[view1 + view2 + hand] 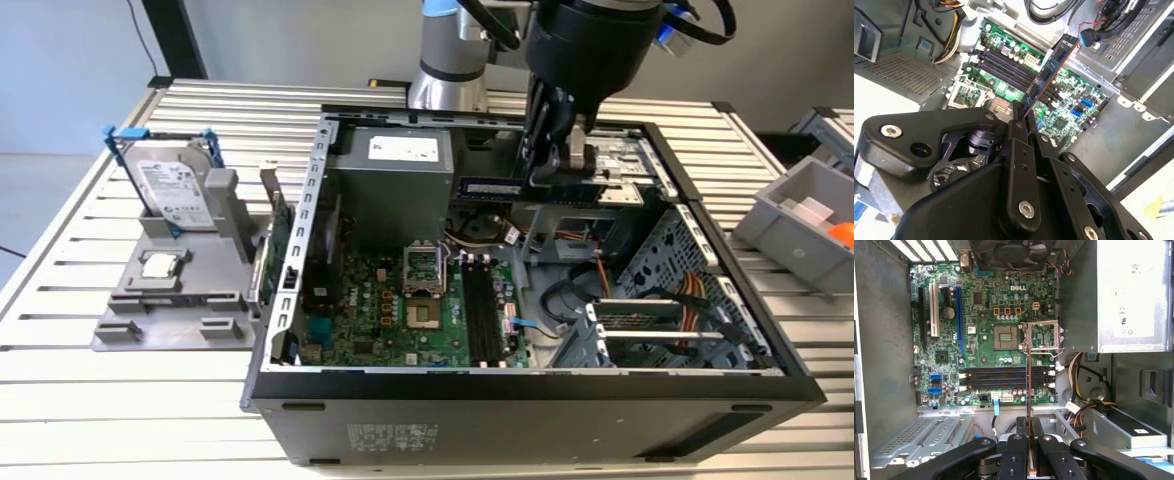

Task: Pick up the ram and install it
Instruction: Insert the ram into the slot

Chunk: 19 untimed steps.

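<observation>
The ram (489, 186) is a thin blue circuit-board stick. My gripper (561, 172) is shut on the middle of it. It hangs inside the open computer case (534, 385), above the green motherboard (387, 310). In the second wrist view the ram (1051, 65) sticks out from the fingertips (1017, 111) over the board. In the first wrist view the ram (1028, 385) shows edge-on, crossing the black memory slots (1004, 377) from above and apart from them. These slots (483, 310) lie beside the open processor socket (422, 270).
A silver power supply (394, 170) stands at the back of the case. Drive cages and cables (667, 310) are on the exterior view's right. A grey holder (174, 300) outside the case carries a hard drive (174, 190) and a processor chip (160, 265). A grey bin (801, 215) sits far right.
</observation>
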Available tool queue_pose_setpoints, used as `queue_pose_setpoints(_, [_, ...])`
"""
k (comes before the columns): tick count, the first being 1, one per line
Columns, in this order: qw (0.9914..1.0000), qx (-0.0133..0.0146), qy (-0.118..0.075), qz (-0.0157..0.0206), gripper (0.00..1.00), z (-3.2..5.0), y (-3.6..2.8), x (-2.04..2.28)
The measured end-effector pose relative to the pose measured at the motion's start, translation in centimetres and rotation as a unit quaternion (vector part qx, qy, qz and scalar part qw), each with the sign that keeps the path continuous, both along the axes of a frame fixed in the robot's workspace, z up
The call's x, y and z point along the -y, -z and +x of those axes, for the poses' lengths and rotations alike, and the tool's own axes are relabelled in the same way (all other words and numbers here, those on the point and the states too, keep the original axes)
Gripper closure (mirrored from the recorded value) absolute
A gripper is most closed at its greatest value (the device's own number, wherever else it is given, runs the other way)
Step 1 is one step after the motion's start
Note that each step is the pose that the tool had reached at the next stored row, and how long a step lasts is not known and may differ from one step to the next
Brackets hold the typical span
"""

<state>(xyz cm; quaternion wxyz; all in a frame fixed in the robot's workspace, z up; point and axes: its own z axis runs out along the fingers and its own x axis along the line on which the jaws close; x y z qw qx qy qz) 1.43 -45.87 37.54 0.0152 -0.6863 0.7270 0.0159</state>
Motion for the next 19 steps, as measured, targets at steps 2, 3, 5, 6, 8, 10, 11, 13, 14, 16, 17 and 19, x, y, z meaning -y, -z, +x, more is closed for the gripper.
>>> queue_pose_setpoints(2, [1.00000,0.0000,0.000,0.0000,1.00,0.00,0.00,0.00])
queue_pose_setpoints(3, [1.00000,0.0000,0.000,0.0001,1.00,0.00,0.01,0.00])
queue_pose_setpoints(5, [1.00000,0.0000,0.000,0.0000,1.00,0.00,0.00,-0.01])
queue_pose_setpoints(6, [1.00000,0.0000,0.000,0.0001,1.00,0.00,0.01,-0.01])
queue_pose_setpoints(8, [1.00000,0.0000,0.000,0.0000,1.00,0.00,0.00,-0.02])
queue_pose_setpoints(10, [1.00000,0.0000,0.000,0.0000,1.00,0.00,0.00,-0.02])
queue_pose_setpoints(11, [1.00000,0.0000,0.000,0.0001,1.00,0.00,0.01,-0.02])
queue_pose_setpoints(13, [1.00000,0.0000,0.001,0.0001,1.00,0.00,0.00,-0.02])
queue_pose_setpoints(14, [0.99999,0.0000,0.003,0.0001,1.00,0.00,0.01,-0.02])
queue_pose_setpoints(16, [0.99993,0.0000,0.012,0.0000,1.00,0.00,0.00,-0.02])
queue_pose_setpoints(17, [0.99986,0.0000,0.017,0.0001,1.00,0.00,0.01,-0.02])
queue_pose_setpoints(19, [0.99972,0.0000,0.024,0.0001,1.00,0.00,0.01,-0.02])
